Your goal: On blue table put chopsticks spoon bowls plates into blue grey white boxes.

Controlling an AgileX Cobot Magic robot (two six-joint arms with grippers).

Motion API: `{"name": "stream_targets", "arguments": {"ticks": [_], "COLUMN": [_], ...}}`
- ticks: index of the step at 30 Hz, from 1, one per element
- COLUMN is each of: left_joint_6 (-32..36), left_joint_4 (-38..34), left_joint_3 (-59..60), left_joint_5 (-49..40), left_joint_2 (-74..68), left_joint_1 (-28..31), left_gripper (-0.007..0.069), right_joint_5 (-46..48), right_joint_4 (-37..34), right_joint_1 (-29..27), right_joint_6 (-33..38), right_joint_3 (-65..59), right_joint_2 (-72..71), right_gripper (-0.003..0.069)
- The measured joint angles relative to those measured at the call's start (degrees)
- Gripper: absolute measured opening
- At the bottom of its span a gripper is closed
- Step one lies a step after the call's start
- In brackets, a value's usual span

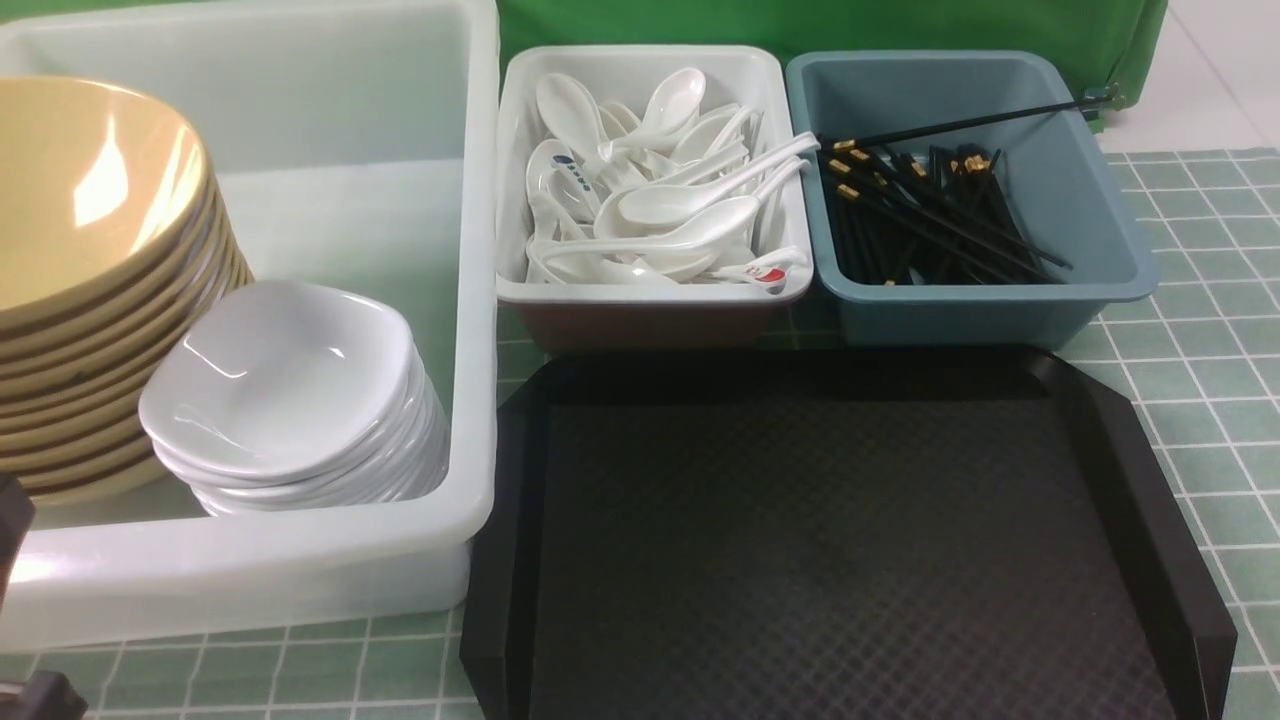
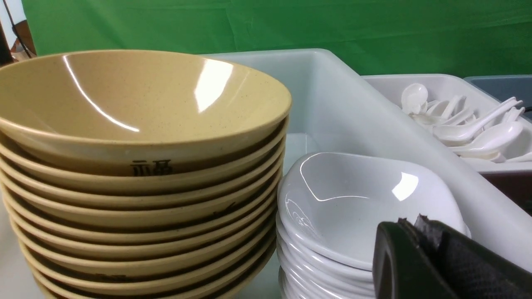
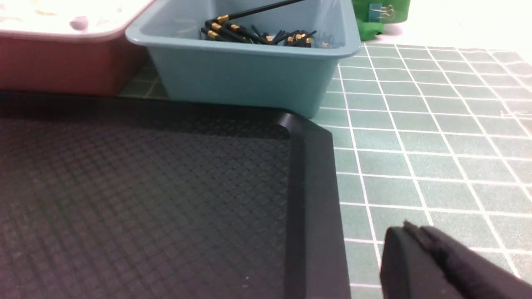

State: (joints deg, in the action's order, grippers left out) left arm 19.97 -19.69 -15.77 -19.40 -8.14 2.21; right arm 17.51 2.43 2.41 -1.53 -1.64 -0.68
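Note:
A stack of tan bowls (image 1: 90, 290) and a stack of white dishes (image 1: 290, 400) sit in the large white box (image 1: 300, 570) at the left. White spoons (image 1: 660, 190) fill the small white box (image 1: 650, 295). Black chopsticks (image 1: 930, 210) lie in the blue-grey box (image 1: 1090, 200). My left gripper (image 2: 409, 224) is shut and empty, close beside the white dishes (image 2: 357, 207) and tan bowls (image 2: 137, 145). My right gripper (image 3: 409, 230) is shut and empty, low over the checked cloth beside the black tray's corner (image 3: 311, 137). Neither gripper's jaws show in the front view.
A black textured tray (image 1: 830, 540) lies bare in front of the two small boxes. The green checked tablecloth (image 1: 1190, 350) extends to the right. A green backdrop (image 1: 800, 25) hangs behind the boxes. A dark part of the left arm (image 1: 15, 520) shows at the lower left edge.

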Motion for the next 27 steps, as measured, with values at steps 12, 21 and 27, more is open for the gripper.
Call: {"name": "stream_targets", "arguments": {"ticks": [12, 21, 27], "left_joint_6": [0.0, -0.1, -1.2], "left_joint_4": [0.0, 0.0, -0.2], "left_joint_3": [0.0, 0.3, 7.0], "left_joint_5": [0.0, 0.2, 2.7], "left_joint_2": [0.0, 0.4, 7.5], "left_joint_1": [0.0, 0.0, 0.0], "left_gripper": [0.0001, 0.0001, 0.0001], "right_joint_5": [0.0, 0.0, 0.1], "right_joint_4": [0.1, 0.1, 0.2], "right_joint_1": [0.0, 0.0, -0.1], "right_joint_6": [0.0, 0.0, -0.1], "right_joint_3": [0.0, 0.0, 0.0], "right_joint_2": [0.0, 0.0, 0.0], "right_gripper": [0.0055, 0.0067, 0.0071]}}
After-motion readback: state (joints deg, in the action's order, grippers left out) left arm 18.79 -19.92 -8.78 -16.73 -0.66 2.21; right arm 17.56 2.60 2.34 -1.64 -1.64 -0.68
